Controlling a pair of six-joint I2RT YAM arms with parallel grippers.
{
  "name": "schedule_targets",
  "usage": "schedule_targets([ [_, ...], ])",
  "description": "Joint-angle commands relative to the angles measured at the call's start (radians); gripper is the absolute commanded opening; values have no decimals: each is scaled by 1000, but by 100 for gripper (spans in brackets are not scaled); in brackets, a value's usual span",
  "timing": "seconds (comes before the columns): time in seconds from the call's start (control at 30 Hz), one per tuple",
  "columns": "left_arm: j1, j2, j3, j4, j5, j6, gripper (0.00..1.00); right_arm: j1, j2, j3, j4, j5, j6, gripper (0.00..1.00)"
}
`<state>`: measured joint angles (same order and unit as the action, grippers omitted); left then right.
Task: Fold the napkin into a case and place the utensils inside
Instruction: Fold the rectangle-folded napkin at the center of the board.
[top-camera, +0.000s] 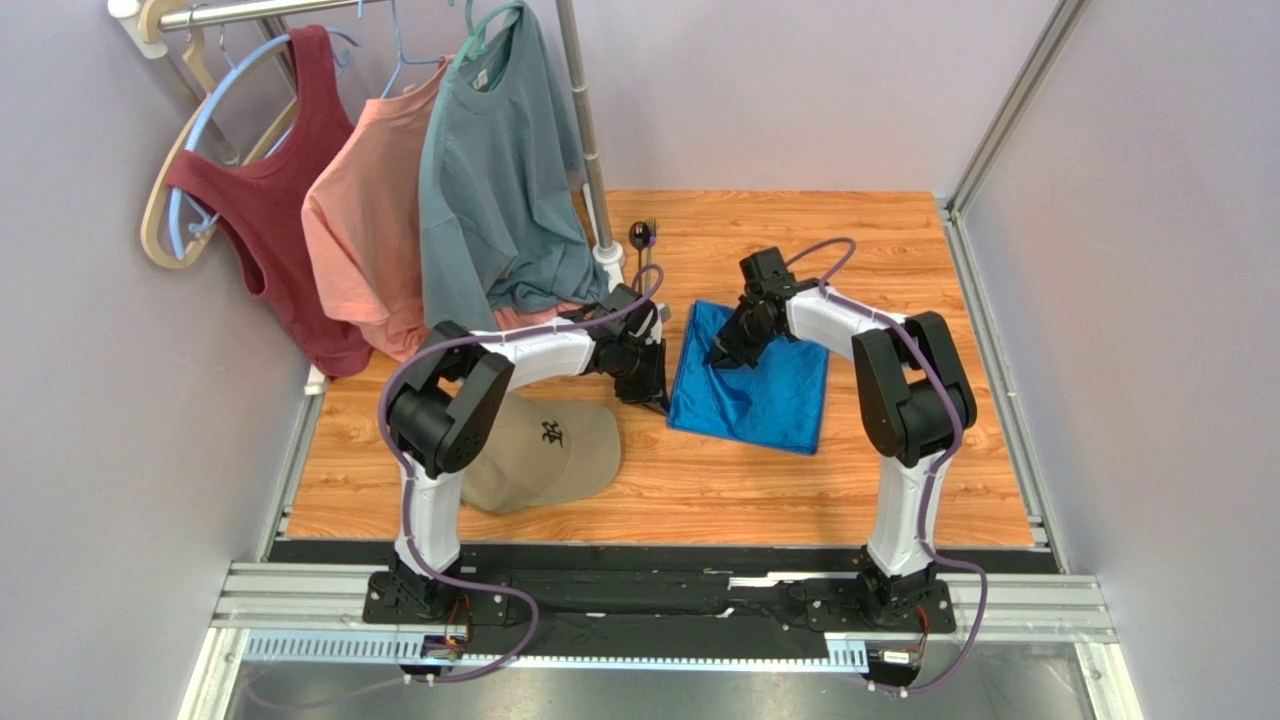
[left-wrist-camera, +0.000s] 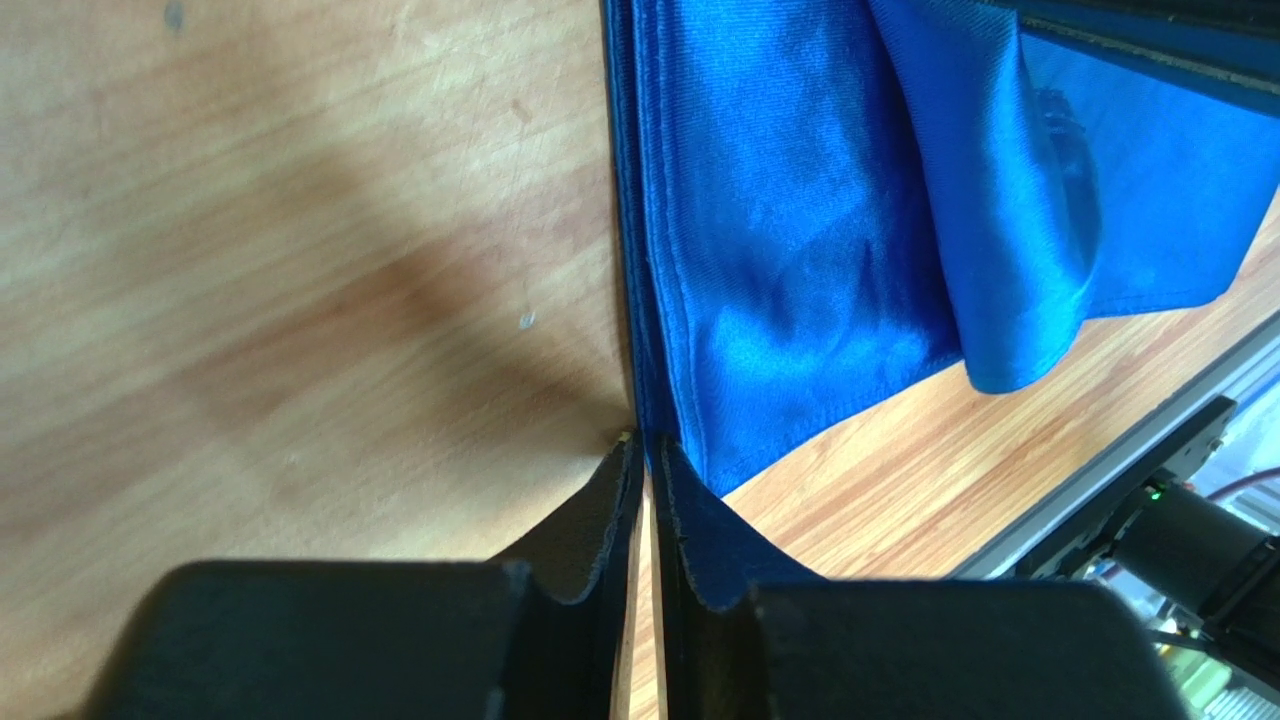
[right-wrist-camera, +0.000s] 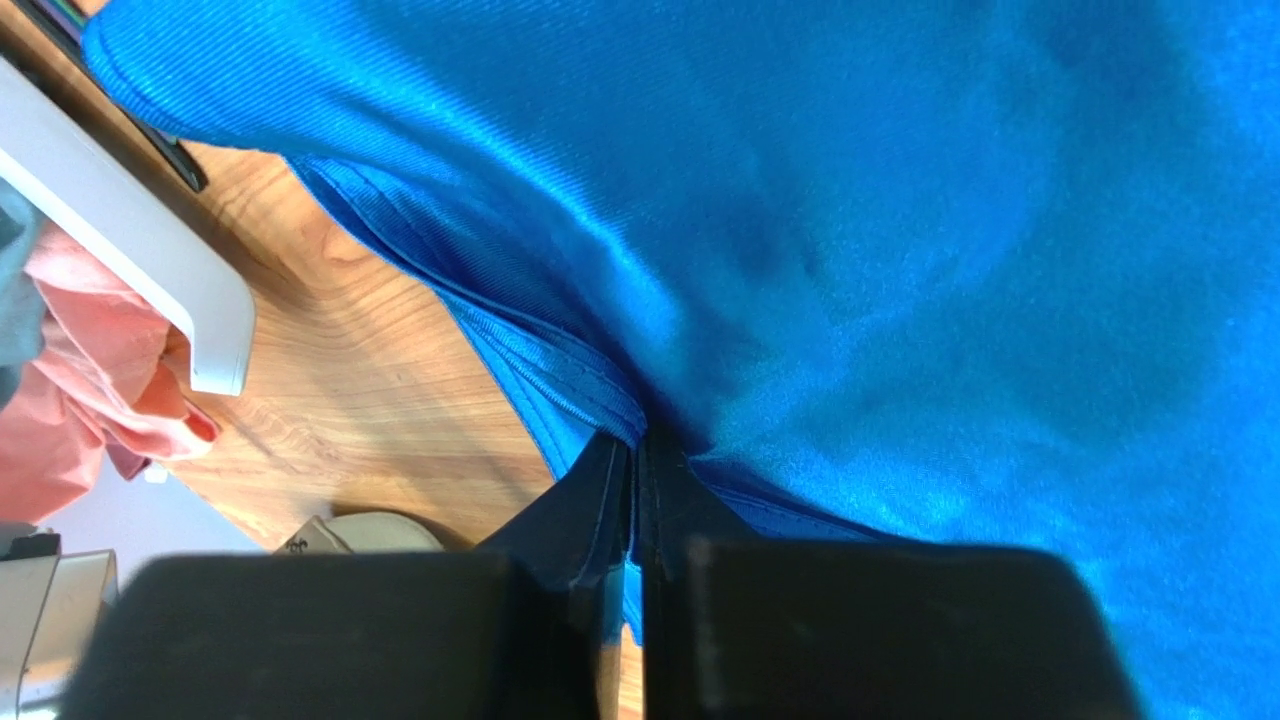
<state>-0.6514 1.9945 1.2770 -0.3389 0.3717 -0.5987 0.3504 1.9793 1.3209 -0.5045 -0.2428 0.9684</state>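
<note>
While the napkin (top-camera: 751, 387) lies at centre frame in the top view as a folded, roughly square panel, no narrow case is formed and no utensil sits in it. Left wrist view: the left gripper (left-wrist-camera: 649, 450) is clamped on the napkin's corner at lower centre. Right wrist view: the right gripper (right-wrist-camera: 639, 450) pinches a fold of the hem at centre. Judgement: folding partway, loading outstanding
</note>
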Motion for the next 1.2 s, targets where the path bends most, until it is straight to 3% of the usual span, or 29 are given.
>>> schedule_targets([
  [0.0, 2, -85, -28, -14, -42, 2, 16, 10, 1, 17, 66, -73, -28, 22],
  [0.07, 15, -112, -41, -28, -63, 11, 21, 7, -22, 9, 101, -133, -97, 45],
  [0.17, 39, -189, -79, -26, -76, 20, 25, -4, -124, -9, 95, -167, -218, 71],
  [0.27, 53, -233, -70, -45, -44, 43, 25, -43, -239, -55, 83, -211, -325, 73],
  [0.4, 46, -186, 19, -43, 111, 63, 23, -117, -318, -130, 34, -214, -419, 73],
  [0.5, 21, -146, 97, -43, 121, 68, 23, -171, -333, -210, 34, -251, -445, 67],
  [0.6, -16, -120, 154, -48, 107, 51, 22, -203, -355, -302, 82, -260, -447, 52],
  [0.7, -27, -114, 156, -49, 57, 27, 19, -200, -344, -347, 145, -286, -448, 36],
  [0.73, -28, -114, 153, -54, 35, 22, 18, -200, -338, -354, 156, -312, -444, 22],
  [0.83, -27, -112, 136, -89, -36, 27, 15, -194, -339, -385, 156, -258, -454, 7],
  [0.97, -24, -135, 76, -74, -83, 31, 11, -183, -343, -405, 158, -236, -464, 0],
  [1.17, -13, -195, 7, -69, -96, 40, 10, -116, -310, -446, 219, -231, -445, 0],
])
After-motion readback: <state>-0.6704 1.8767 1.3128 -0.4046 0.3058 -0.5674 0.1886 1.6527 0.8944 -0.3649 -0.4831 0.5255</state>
